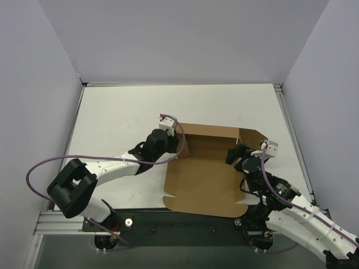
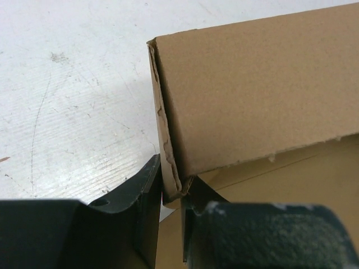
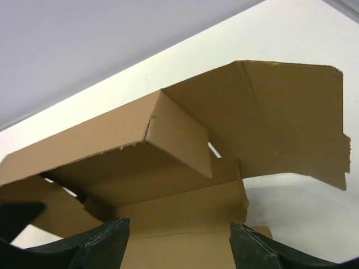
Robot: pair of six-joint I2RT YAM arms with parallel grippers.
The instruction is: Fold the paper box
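The box (image 1: 205, 179) lies at the centre of the white table (image 1: 123, 112), between the two arms. It is a brown cardboard sheet, partly folded. Its wide base panel is flat on the table, and its lower edge reaches the dark strip at the bottom of the top view. A long panel stands up along the upper edge of the base, and a flap rises at the upper right corner. The left gripper (image 1: 178, 144) is at the upper left corner of the box. In the left wrist view this gripper (image 2: 171, 185) is clenched on the box: its dark fingers (image 2: 140, 224) press either side of the ragged vertical edge of the raised panel at the bottom centre of the frame, and the panel's face fills the upper right. The right gripper (image 1: 234, 154) sits at the right side of the box, just below the raised corner flap. In the right wrist view it (image 3: 178, 227) is released: its fingers (image 3: 106, 246) stand wide apart at the bottom of the frame, with the base panel showing between them. Whether they touch the cardboard cannot be told. Beyond them a small flap folds inward at centre, and the large corner flap tilts up at the upper right. A purple cable (image 1: 33, 174) loops beside the left arm at the lower left of the top view.
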